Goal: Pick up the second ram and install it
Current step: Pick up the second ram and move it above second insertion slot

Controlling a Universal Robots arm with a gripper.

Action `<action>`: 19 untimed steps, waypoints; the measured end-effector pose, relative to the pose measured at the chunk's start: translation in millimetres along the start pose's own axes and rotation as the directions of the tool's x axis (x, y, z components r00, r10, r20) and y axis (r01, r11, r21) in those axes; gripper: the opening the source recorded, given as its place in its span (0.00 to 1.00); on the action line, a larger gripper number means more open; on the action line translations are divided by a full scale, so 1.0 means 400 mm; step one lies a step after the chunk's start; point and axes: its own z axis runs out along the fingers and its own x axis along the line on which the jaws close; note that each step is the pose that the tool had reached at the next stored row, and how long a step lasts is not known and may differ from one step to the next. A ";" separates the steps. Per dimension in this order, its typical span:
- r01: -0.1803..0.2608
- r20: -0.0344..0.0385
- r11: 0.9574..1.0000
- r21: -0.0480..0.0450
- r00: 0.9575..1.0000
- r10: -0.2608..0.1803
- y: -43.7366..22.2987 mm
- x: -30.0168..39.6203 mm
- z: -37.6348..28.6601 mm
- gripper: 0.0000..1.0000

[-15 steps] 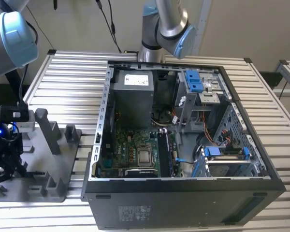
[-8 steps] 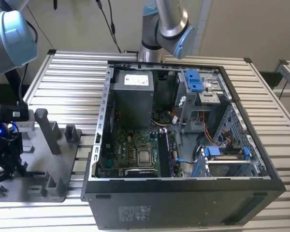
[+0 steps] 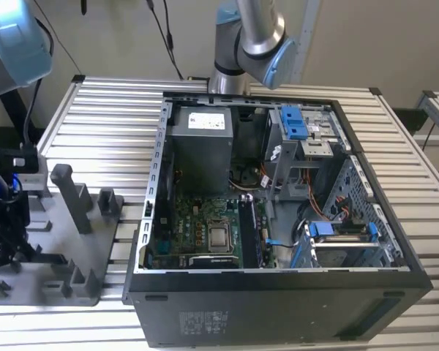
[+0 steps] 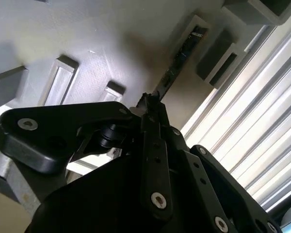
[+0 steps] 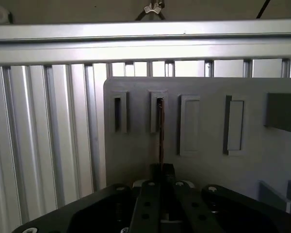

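The pincer (image 5: 162, 171) is closed on the near edge of the second ram (image 5: 160, 131), which is seen edge-on as a thin dark strip in both wrist views. The ram's far end sits in a slot of the grey holder tray (image 5: 203, 165). The tray lies on the slatted aluminium surface (image 3: 102, 110), just beside the open computer case (image 3: 278, 307), toward the exterior view's left.

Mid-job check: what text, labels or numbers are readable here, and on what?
None can be quoted.
White label on the power supply: too small to read.
Sticker on the computer case: too small to read.
Memory stick in the jaws: no readable print.
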 end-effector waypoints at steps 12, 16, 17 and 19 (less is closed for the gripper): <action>0.007 0.000 1.000 0.000 1.000 -0.007 -0.002 -0.002 -0.057 0.14; 0.007 0.000 1.000 0.000 1.000 -0.007 -0.003 -0.002 -0.079 0.14; 0.007 0.000 1.000 0.000 1.000 -0.007 -0.003 -0.003 -0.083 0.14; 0.007 0.000 1.000 0.000 1.000 -0.007 -0.003 -0.003 -0.088 0.14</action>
